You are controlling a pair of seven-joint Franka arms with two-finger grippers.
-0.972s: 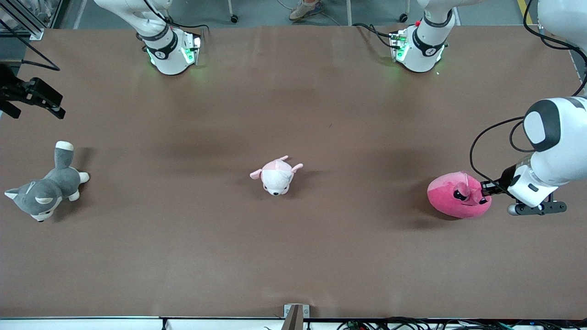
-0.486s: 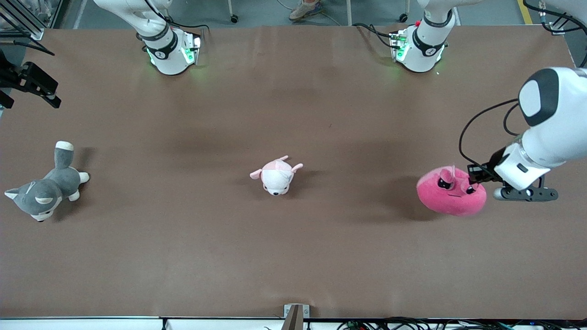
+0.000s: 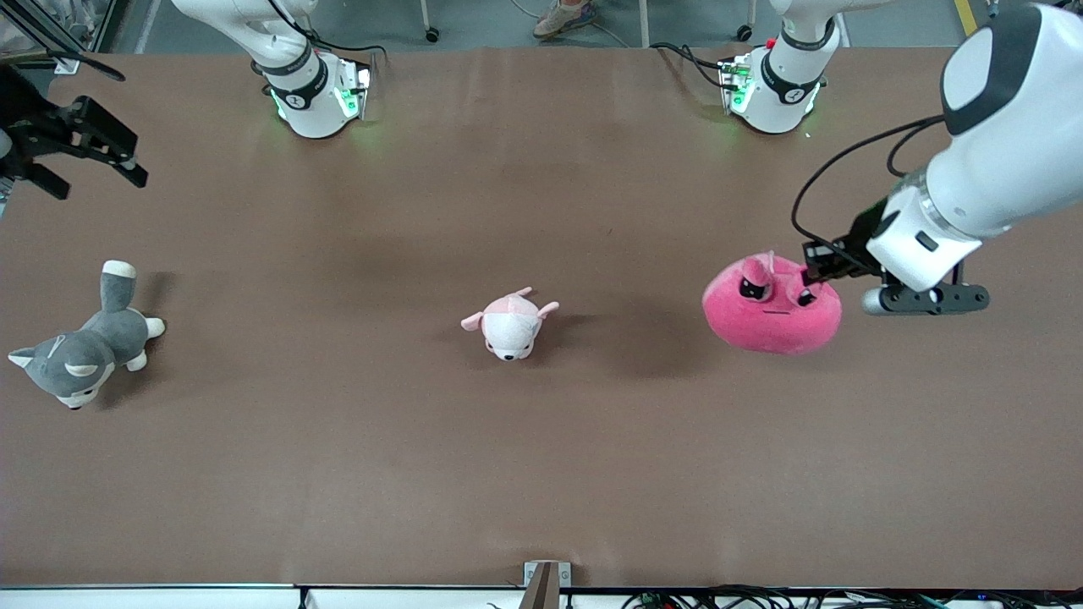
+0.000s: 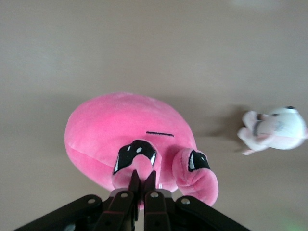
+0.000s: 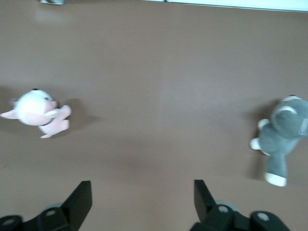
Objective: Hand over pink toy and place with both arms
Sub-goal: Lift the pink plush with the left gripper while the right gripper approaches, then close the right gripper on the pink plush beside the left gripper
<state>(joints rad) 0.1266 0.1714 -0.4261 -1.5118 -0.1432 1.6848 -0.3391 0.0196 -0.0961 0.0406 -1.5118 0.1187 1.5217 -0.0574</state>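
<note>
We see the left hand [image 3: 810, 269] pinched shut on one small nub of the pink toy [image 3: 772, 309], which hangs in the air over the left arm's end of the desk [image 3: 541, 440], its shadow cast on the surface toward the middle. In the left wrist view the closed fingers [image 4: 140, 185] bite only a thin fold of plush just beside one black eye, so we judge slippage the chief risk: the rounded body hangs off a narrow hold and may swing, twist or drop if the arm moves sharply. The right hand [image 3: 80, 148] hovers over the right arm's end of the desk, its fingers [image 5: 79, 202] spread wide and empty; it appears well apart from the toy, so a long carry remains before any transfer. A low path could brush the puppy plush [image 3: 510, 321] at mid-desk. The husky plush [image 3: 80, 347] lies near the right arm's end. The desk is covered in plain brown sheet; grey floor, cables and probably a shoe show past the bases.
</note>
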